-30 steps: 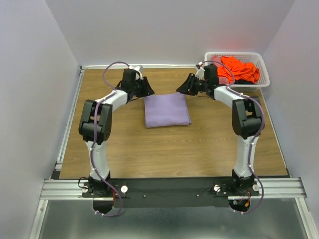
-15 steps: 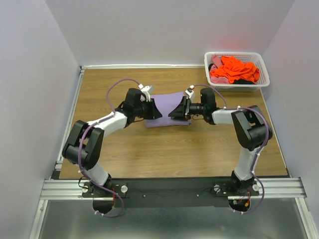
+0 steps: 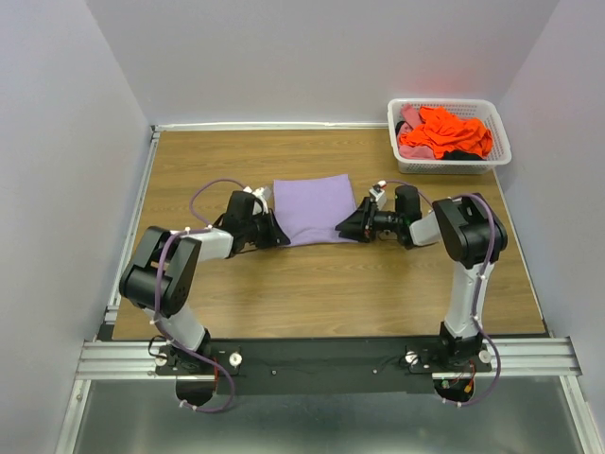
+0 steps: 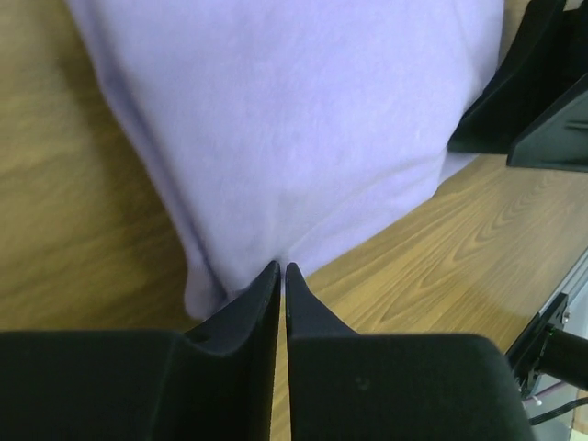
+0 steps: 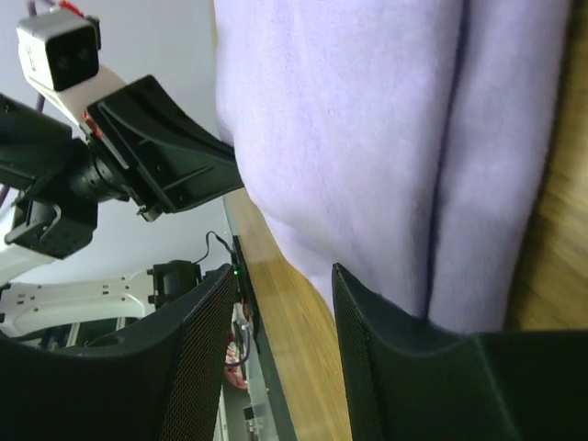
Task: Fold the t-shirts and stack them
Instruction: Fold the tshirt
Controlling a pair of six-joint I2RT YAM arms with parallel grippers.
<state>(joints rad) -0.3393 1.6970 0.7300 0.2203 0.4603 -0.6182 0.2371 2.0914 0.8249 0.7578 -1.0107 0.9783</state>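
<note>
A folded lavender t-shirt (image 3: 312, 208) lies flat on the wooden table (image 3: 312, 284). My left gripper (image 3: 268, 231) is low at its near left corner; in the left wrist view the gripper (image 4: 282, 267) has its jaws shut, tips at the edge of the lavender shirt (image 4: 303, 119), with no fabric seen between them. My right gripper (image 3: 353, 228) is low at the near right corner; in the right wrist view it (image 5: 280, 276) is open, one finger (image 5: 395, 358) against the lavender shirt (image 5: 367, 138). An orange t-shirt (image 3: 444, 132) and a pink one (image 3: 408, 115) lie crumpled in the basket.
The white lattice basket (image 3: 449, 102) stands at the far right corner of the table. Grey walls close in the left, back and right sides. A metal rail (image 3: 321, 355) runs along the near edge by the arm bases.
Both grippers moved from the shirt's far side, across it, down to its near corners. The lavender shirt lies in much the same place.
</note>
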